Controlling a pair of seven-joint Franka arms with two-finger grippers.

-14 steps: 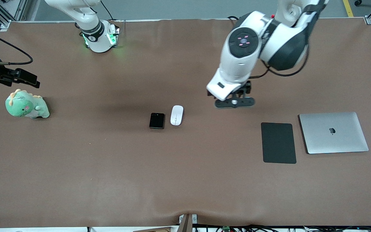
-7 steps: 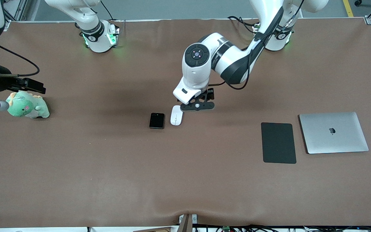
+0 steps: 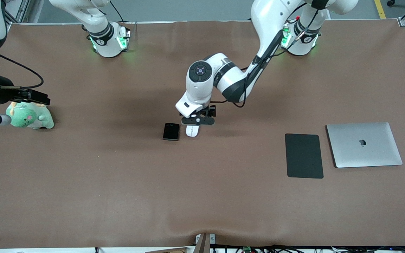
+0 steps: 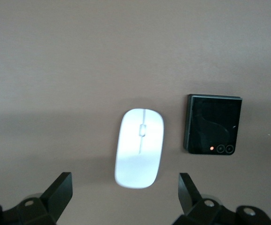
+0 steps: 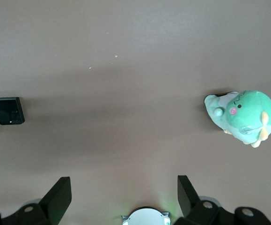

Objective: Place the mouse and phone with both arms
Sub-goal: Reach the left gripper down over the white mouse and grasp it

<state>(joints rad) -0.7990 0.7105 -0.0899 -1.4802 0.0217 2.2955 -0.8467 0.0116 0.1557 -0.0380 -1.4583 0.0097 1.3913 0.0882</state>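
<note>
Your left end effector (image 3: 198, 121), fingers apart, hung over the mouse (image 4: 139, 147), apparently straddling its long axis; the phone (image 4: 213, 123) lay beside it.

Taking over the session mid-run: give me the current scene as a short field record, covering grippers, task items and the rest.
left gripper: open, over the mouse, not gripping
right gripper: open, above bare table to one side of the green plush toy, waiting
phone: flat on the table, beside the mouse toward the right arm's end, apart from it
black pad: toward the left arm's end
laptop: closed, beside the black pad
</note>
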